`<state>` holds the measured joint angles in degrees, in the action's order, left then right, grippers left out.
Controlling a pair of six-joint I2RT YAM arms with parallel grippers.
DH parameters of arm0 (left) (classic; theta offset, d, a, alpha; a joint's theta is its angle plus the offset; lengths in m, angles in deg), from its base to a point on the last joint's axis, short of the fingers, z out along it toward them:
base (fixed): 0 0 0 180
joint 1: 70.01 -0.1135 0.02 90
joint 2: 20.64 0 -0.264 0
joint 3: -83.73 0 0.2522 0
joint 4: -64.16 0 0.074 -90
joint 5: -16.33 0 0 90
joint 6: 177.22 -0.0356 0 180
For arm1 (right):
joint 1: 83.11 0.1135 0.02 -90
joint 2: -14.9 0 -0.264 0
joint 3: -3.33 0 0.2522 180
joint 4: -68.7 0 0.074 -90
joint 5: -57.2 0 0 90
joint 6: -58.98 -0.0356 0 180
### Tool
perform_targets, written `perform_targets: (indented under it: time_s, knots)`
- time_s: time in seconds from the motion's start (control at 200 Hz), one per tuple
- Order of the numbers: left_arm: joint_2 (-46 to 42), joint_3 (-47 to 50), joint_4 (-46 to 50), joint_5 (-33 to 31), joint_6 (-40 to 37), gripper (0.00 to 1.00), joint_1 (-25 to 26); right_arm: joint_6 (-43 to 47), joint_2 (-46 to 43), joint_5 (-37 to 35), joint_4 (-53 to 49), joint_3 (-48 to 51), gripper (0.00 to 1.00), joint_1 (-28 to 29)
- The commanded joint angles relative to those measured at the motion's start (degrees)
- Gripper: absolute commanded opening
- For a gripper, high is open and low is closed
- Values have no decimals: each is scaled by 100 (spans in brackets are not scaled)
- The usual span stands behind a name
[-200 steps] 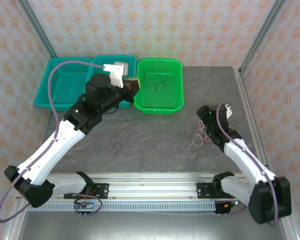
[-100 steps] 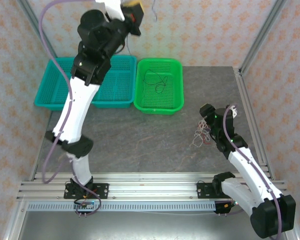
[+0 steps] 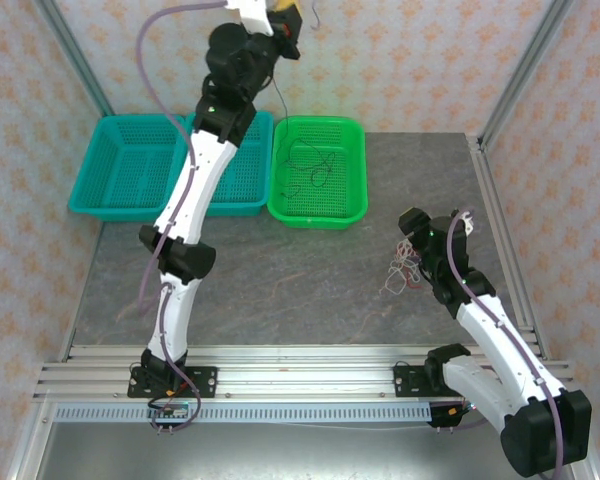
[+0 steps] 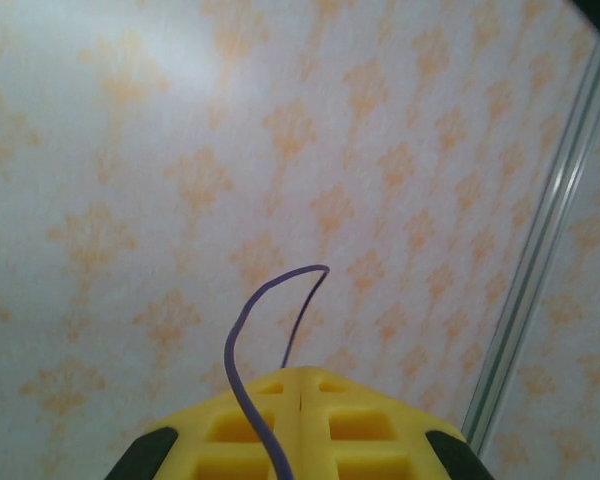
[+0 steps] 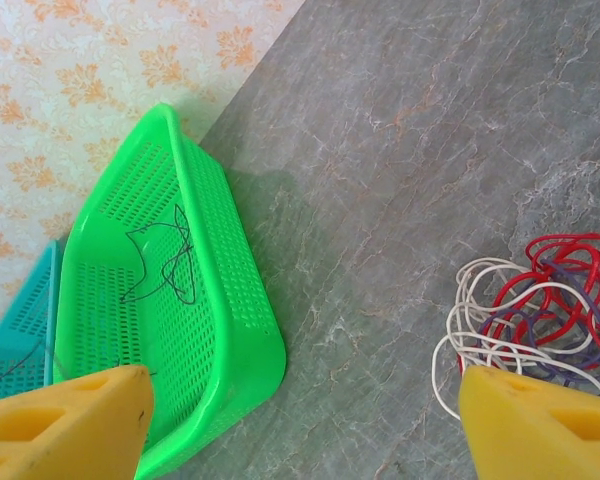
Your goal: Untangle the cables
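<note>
**Entry: two arms, loose cables, mid-sort: hazards and blind spots**

- Left gripper (image 4: pixel 298 378): raised high against the back wall, jaws pressed together on one thin purple cable (image 4: pixel 230 355), whose short end curls up above the fingers.
- Right gripper (image 5: pixel 305 410): jaws spread wide and holding nothing, low over the table just beside the tangle (image 5: pixel 525 310) of red, white and purple loops.
- Green basket (image 3: pixel 352 205): one black cable (image 3: pixel 305 165) lying inside.
- Teal baskets (image 3: pixel 120 205): to its left.

Hazards, as I judge them:
- The pinch on the purple cable is slight, so a quick swing could slip it free.
- Its hanging length falls towards the baskets and might hook the black one.
- Wide jaws closing on the tangle could take several strands and drag the whole clump.

Hard to make out:
- Where the hanging cable ends, whether over green or teal.
- The tangle's far side, cut off by the frame and a yellow finger.
- What the teal baskets hold.
</note>
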<state>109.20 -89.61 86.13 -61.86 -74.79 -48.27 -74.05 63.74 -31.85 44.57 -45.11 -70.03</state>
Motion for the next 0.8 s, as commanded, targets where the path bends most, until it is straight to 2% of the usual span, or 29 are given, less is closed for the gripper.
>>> perform_targets:
  time_s: [0.0, 0.195, 0.405, 0.535, 0.561, 0.691, 0.756, 0.796]
  knots:
    - [222, 284, 606, 221, -12, 0, 19, -15, -93, 10, -144, 115, 80, 10]
    - [40, 1584, 1047, 80, 177, 0, 120, -34, -39, 72, -121, 181, 80, 10]
    - [-267, 3512, 816, 89, 868, 0, 185, -35, 28, 124, -142, 191, 80, 10]
    - [-316, 4047, 695, 85, 917, 0, 295, -17, 73, 130, -154, 181, 80, 3]
    - [-340, 4096, 663, 78, 917, 7, 321, -9, 73, 126, -163, 172, 80, 9]
    - [-676, 4241, 649, -17, 837, 58, 360, 88, 22, 75, -314, 121, 80, 10]
    - [-997, 4357, 685, -148, 790, 78, 355, 120, -18, -42, -444, 101, 80, 10]
    - [-1202, 4434, 737, -224, 777, 86, 357, 108, -24, -192, -599, 57, 80, 1]
